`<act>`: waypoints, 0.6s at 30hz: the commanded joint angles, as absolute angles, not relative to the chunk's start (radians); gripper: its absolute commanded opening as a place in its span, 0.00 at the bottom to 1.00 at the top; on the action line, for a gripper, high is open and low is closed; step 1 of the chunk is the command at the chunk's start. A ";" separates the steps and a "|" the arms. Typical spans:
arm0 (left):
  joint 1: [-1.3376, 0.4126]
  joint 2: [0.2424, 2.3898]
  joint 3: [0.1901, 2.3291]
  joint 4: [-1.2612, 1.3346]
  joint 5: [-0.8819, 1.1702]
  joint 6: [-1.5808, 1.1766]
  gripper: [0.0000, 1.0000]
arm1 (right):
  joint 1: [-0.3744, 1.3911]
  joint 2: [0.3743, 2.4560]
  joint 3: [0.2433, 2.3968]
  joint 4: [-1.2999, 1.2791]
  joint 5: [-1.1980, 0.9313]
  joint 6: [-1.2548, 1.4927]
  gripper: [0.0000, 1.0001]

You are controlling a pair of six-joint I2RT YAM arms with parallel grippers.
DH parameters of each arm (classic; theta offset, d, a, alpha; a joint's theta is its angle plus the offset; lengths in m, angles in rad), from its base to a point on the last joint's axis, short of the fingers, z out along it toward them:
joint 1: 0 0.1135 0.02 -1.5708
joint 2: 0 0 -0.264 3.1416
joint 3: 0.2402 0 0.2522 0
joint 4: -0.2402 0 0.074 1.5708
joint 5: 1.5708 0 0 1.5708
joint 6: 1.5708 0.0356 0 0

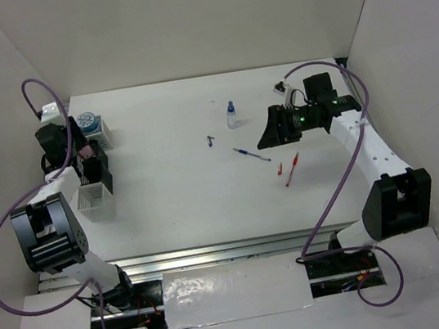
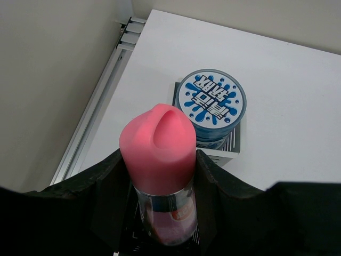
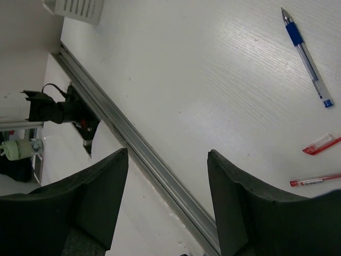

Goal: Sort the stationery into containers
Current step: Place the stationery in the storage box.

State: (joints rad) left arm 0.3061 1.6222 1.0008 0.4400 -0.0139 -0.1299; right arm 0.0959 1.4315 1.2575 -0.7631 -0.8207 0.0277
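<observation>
The left gripper (image 2: 162, 178) is clenching the pink block (image 2: 158, 144) upright, seemingly over a black box (image 1: 94, 173); the right gripper (image 3: 166, 173) is hanging spread and empty near the blue pen (image 3: 306, 56). Releasing off-centre risks the block catching the rim and toppling out.

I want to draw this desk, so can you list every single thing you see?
white boxes: 2, white, both ends of the row at the left
black boxes: 2, black mesh, between them
tin: 1 seen, blue-white, in the far white box
pink tube: 1, pink top, clear base, by the black boxes
bottle: 1, clear, blue cap, mid-table
blue pen: 1, blue, mid-table
red pen: 1, red, right of the blue pen
red piece: 1, red, beside the red pen
dark bit: 1, too small to tell, near the bottle
table: 1, white
left gripper: black, shut on the pink tube
right gripper: black, open, near the pens
</observation>
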 commanded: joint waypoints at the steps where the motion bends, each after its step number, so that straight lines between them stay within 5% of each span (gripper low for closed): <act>1: 0.307 1.623 1.014 0.528 -0.018 -0.120 0.31 | 0.110 1.433 1.309 -0.749 -0.811 0.011 0.68; 6: 0.313 1.612 1.022 0.505 -0.009 -0.124 0.54 | 0.115 1.430 1.309 -0.742 -0.796 0.011 0.69; 18: 0.327 1.536 1.042 0.422 0.072 -0.152 0.81 | 0.115 1.417 1.307 -0.684 -0.744 0.034 0.70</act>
State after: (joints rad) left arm 0.3195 1.6005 1.0012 0.4004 0.0303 -0.1375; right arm 0.1070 1.4315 1.2644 -0.7494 -0.7704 0.0303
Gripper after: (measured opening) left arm 0.810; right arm 0.701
